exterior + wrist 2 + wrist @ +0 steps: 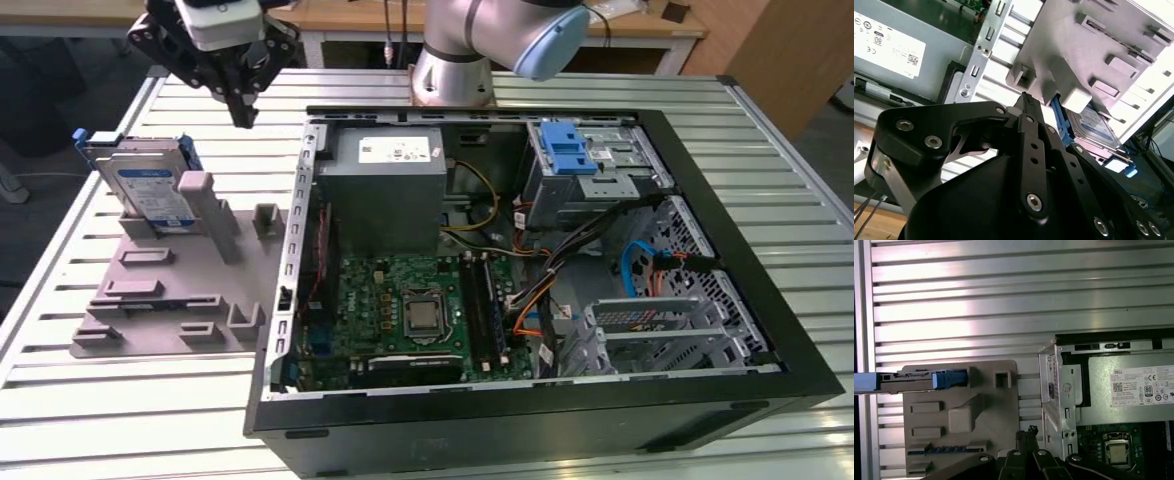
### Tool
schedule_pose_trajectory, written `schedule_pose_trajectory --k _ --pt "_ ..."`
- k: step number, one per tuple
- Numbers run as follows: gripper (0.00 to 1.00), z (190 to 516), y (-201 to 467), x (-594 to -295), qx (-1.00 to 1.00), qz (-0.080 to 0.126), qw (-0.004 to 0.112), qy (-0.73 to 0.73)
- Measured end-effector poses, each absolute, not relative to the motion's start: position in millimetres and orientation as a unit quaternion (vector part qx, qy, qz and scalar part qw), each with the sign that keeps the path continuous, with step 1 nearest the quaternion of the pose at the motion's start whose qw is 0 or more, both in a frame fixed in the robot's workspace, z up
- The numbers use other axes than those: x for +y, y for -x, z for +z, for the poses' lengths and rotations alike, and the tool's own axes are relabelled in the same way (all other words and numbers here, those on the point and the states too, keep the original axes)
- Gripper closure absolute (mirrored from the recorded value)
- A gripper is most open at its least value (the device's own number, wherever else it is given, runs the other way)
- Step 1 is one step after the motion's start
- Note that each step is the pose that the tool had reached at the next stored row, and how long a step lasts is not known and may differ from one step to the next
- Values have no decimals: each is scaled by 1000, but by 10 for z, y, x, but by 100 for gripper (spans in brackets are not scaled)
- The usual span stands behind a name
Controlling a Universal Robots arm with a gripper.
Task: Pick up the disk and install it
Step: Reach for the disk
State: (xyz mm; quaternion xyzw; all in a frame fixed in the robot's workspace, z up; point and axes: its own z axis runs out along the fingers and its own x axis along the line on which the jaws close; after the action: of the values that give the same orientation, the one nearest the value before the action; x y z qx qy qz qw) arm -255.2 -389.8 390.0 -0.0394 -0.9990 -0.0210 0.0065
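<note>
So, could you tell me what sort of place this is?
Probably a robotics lab bench: an open computer case on a slatted metal table, a fixture holding the disk, and a robot arm.

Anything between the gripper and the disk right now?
Nothing visible. The gripper, shut and empty, hangs in open air toward the exterior view's right of the disk. The disk stands on edge in the gray fixture, with an upright post standing apart near one end and its top edge uncovered.
</note>
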Motion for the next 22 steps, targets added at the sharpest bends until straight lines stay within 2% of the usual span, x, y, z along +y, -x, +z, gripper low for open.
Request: schedule_pose_trajectory --k 5,22 --pt "89 3885 2697 -3869 -999 -21 11 40" --pt "89 3840 3230 -3791 -999 -21 12 40"
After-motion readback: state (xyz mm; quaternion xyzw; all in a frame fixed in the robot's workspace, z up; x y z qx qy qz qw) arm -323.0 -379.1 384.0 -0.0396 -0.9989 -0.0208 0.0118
